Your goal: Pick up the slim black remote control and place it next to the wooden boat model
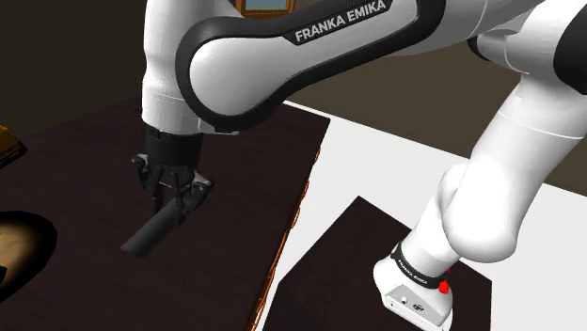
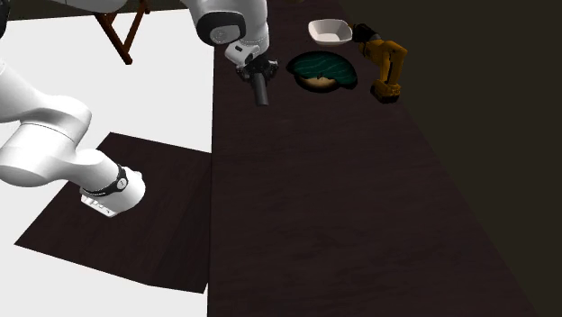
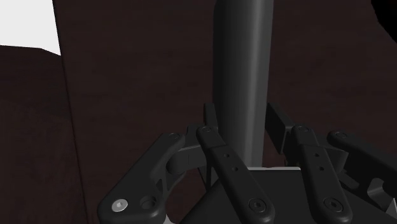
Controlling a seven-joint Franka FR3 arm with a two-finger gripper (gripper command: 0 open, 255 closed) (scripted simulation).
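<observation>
My gripper is shut on one end of the slim black remote, which slants down and away from it over the dark table. In the wrist view the remote runs straight out between the two black fingers, which clasp its sides. In the second exterior view the gripper and remote hang near the table's far left part. The yellow-brown wooden boat model stands to their right, past a green dish.
A round green dish lies between the remote and the boat. A white bowl sits behind them. The long dark table stretches toward the near end. A brown object shows at the shoulder view's left edge.
</observation>
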